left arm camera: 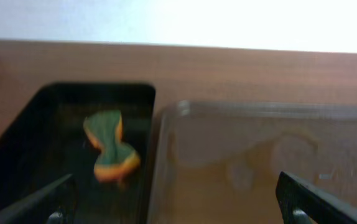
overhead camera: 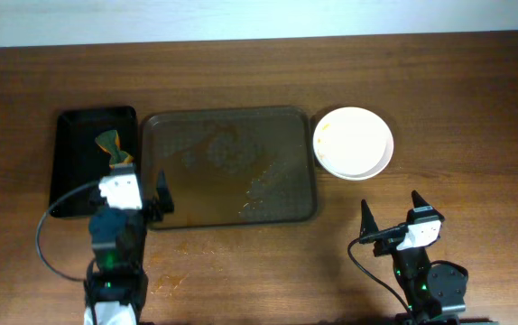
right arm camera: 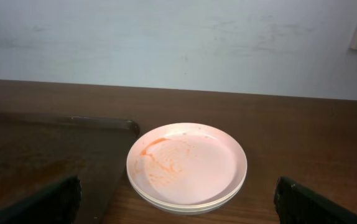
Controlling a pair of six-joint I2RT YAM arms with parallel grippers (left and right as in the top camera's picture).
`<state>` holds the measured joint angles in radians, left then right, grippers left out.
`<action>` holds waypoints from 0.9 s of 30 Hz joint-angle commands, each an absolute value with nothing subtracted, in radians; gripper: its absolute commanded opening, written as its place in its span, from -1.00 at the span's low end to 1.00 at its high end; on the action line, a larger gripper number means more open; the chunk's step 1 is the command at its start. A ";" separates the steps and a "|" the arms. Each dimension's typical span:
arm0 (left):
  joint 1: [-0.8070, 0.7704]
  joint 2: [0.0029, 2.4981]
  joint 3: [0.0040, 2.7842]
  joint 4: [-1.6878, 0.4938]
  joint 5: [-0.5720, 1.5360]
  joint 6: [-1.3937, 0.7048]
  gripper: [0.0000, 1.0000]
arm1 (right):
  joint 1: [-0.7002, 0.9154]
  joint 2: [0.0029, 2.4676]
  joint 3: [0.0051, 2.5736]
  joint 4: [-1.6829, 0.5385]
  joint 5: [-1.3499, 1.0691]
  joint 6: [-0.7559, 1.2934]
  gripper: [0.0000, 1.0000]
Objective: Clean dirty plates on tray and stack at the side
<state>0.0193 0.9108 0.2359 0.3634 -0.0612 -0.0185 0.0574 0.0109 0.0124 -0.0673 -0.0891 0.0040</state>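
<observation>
A stack of white plates (overhead camera: 354, 142) sits on the table right of the brown tray (overhead camera: 230, 169); in the right wrist view the top plate (right arm camera: 186, 163) has a faint orange smear. The tray holds no plates, only wet smears. A green and orange sponge (overhead camera: 110, 144) lies in the black bin (overhead camera: 74, 167), also seen in the left wrist view (left arm camera: 110, 147). My left gripper (overhead camera: 142, 190) is open and empty at the tray's front left corner. My right gripper (overhead camera: 392, 217) is open and empty, in front of the plates.
Small wet spots lie on the table (overhead camera: 476, 108) in front of the tray. A white wall runs along the table's far edge. The bin's right rim (left arm camera: 148, 149) sits close to the tray's left rim (left arm camera: 166, 143).
</observation>
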 commanded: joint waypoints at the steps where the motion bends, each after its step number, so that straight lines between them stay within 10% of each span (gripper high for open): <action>1: 0.029 0.775 0.123 0.370 -0.073 -0.006 0.98 | 0.052 0.004 0.006 -0.071 -0.101 0.015 0.97; 27: 0.009 0.006 0.008 -0.077 -0.057 0.110 0.98 | 0.052 0.004 0.006 -0.071 -0.101 0.015 0.97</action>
<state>0.0132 0.0147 0.0109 -0.0719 -0.0673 0.0906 0.0574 0.0109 0.0124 -0.0677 -0.0895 0.0040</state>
